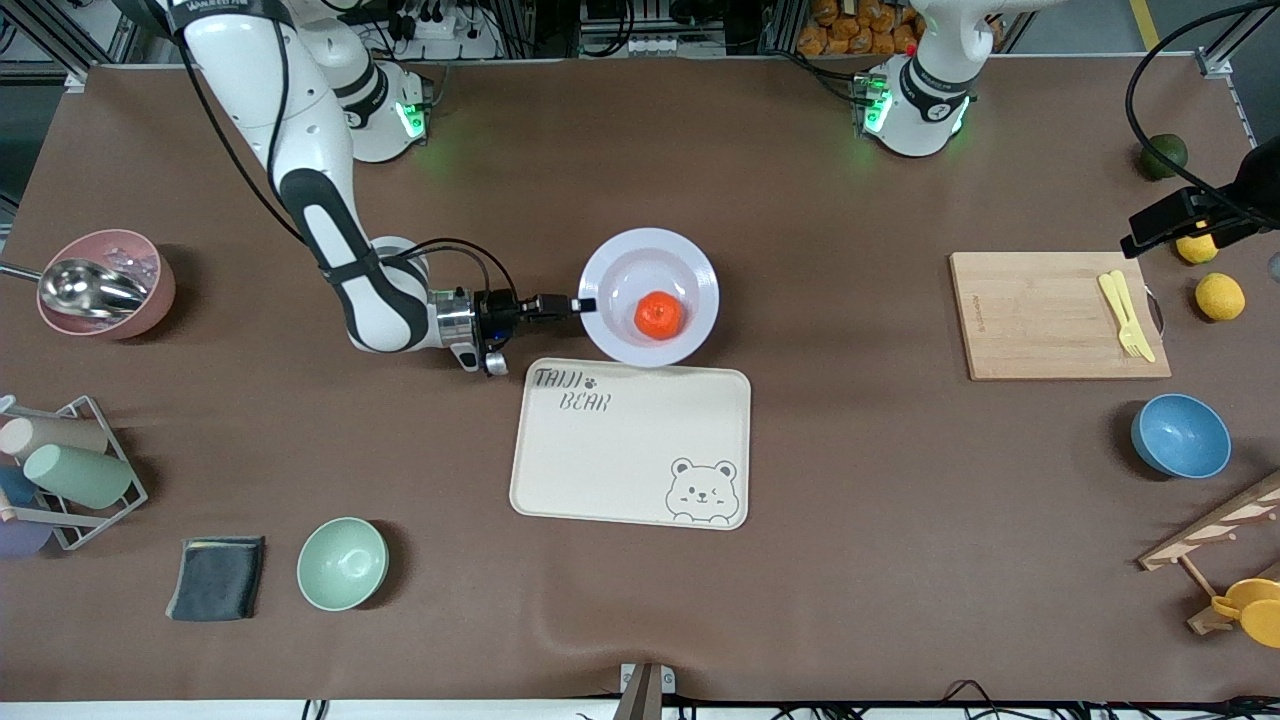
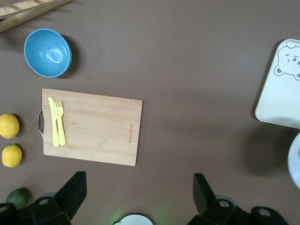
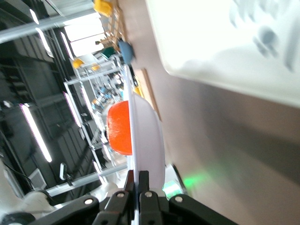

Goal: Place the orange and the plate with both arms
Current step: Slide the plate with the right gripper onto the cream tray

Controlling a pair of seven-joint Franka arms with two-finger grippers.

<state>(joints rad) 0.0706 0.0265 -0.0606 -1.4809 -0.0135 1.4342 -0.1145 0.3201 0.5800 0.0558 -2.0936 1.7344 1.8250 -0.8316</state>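
Note:
The white plate [image 1: 700, 270] carries the orange [image 1: 659, 315] in its well. My right gripper [image 1: 583, 305] is shut on the plate's rim at the side toward the right arm's end and holds it well above the table, at the bear tray's [image 1: 630, 450] edge that faces the robots. The right wrist view shows the plate [image 3: 149, 140] edge-on between the shut fingers of the right gripper [image 3: 139, 180], with the orange [image 3: 119, 127] on it. My left gripper [image 1: 1165, 225] waits high over the left arm's end of the table, open and empty [image 2: 139, 182].
A wooden cutting board [image 1: 1040, 315] with yellow cutlery [image 1: 1125, 315], a blue bowl [image 1: 1180, 435], lemons [image 1: 1220, 296] and a dark green fruit [image 1: 1163, 155] lie at the left arm's end. A pink bowl [image 1: 105, 285], cup rack [image 1: 70, 470], cloth [image 1: 215, 577] and green bowl [image 1: 342, 563] lie at the right arm's end.

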